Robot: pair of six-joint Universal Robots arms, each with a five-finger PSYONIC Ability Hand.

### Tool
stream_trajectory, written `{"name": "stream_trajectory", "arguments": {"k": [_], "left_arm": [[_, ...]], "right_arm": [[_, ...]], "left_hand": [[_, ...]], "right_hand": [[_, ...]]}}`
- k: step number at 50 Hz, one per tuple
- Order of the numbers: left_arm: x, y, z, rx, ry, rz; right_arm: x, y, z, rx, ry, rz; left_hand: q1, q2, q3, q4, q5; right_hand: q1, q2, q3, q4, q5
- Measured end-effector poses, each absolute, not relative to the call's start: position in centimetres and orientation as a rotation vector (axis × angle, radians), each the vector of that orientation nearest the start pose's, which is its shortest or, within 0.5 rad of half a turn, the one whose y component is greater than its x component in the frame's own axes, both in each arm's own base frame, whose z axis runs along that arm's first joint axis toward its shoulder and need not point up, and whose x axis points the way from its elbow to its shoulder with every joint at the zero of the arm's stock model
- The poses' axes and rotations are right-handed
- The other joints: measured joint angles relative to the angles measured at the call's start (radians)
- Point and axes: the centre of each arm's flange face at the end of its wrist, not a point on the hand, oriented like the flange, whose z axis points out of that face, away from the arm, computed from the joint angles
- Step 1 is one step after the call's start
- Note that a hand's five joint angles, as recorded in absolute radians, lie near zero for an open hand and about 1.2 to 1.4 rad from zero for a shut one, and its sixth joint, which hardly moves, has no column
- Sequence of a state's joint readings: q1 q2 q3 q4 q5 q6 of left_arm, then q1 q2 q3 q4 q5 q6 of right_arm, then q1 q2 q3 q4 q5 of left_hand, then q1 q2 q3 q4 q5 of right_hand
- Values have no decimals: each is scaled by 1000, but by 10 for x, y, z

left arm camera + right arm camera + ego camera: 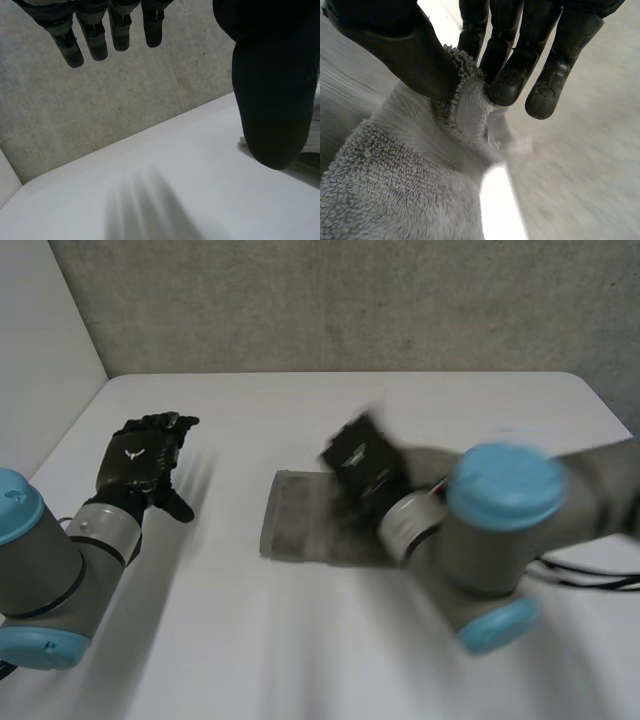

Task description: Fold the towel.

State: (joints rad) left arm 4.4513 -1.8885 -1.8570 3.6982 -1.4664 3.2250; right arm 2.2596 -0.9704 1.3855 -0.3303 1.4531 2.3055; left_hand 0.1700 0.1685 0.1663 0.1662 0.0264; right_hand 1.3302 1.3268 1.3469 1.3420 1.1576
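The grey towel (298, 522) is laid near the middle of the white bench (300, 660). Its long axis is judged to run from 9 to 3 o'clock, though the 3 o'clock end is hidden beneath the right arm. In the right wrist view, an edge of it is seen pinched between the thumb and fingers of the right robot hand (362, 462). The left robot hand (140, 462) is found well apart at the towel's 9 o'clock, fingers straight and spread, nothing held. The right robot hand is therefore the nearer, and the fold is judged to be carried along that axis toward 9 o'clock.

Lab: white table (300, 640), concrete wall (350, 300)
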Motion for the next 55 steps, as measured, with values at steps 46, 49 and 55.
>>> {"name": "stream_trajectory", "arguments": {"k": [46, 49, 55], "left_arm": [[-300, -266, 190, 765, 2307, -2495], [-294, -267, 204, 702, 2263, -2528], [-278, -271, 224, 581, 2198, -2559]], "right_arm": [[277, -286, 172, -1319, 2051, -2040], [321, -264, 187, -1427, 1839, -2084], [390, -207, 175, -1708, 1488, -2015]], "left_hand": [[0, -2, 0, -1, 0], [0, -2, 0, -1, 0], [0, -2, 0, -1, 0]], "right_hand": [[-5, -39, -9, -1, 9], [-5, -29, -9, -1, 9], [-5, -25, -9, -1, 9]]}}
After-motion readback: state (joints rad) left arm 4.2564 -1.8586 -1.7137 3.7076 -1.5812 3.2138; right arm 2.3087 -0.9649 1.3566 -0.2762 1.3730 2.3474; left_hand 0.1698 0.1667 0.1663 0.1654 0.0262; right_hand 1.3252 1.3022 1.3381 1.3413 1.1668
